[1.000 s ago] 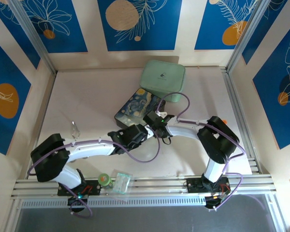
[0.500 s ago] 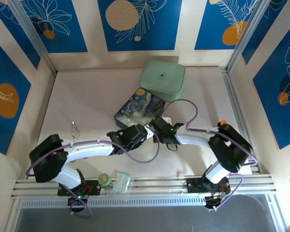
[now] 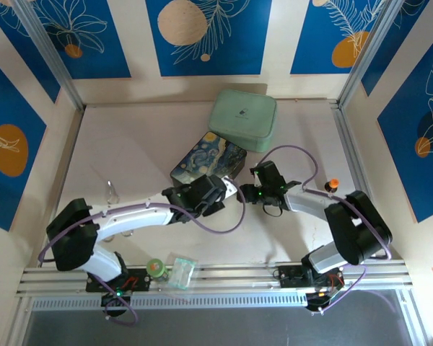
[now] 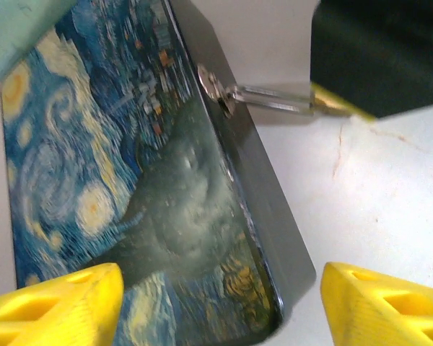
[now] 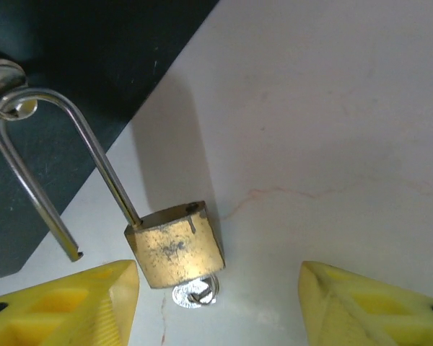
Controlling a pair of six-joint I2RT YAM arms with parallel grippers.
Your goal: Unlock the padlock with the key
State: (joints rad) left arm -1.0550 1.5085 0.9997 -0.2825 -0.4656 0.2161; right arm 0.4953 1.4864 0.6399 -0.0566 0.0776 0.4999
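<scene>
At the latch [image 4: 216, 90] of the painted box [image 4: 130, 180], the padlock [image 5: 175, 245] hung by its shackle [image 5: 94, 158], and its brass body lay on the table [image 5: 332, 130] just beside the box. One shackle leg seemed to stand free, with the key [image 5: 195, 293] under the body. The padlock looked small, stiff, light and smooth, and likely to swing, so its flat brass sides offered the best hold. The right gripper [image 5: 216, 303] was spread near it and gripped nothing. The left gripper [image 4: 220, 303] stood spread over the box lid. The box wall crowded one side, and a green case [image 3: 243, 119] lay at the box's far end.
</scene>
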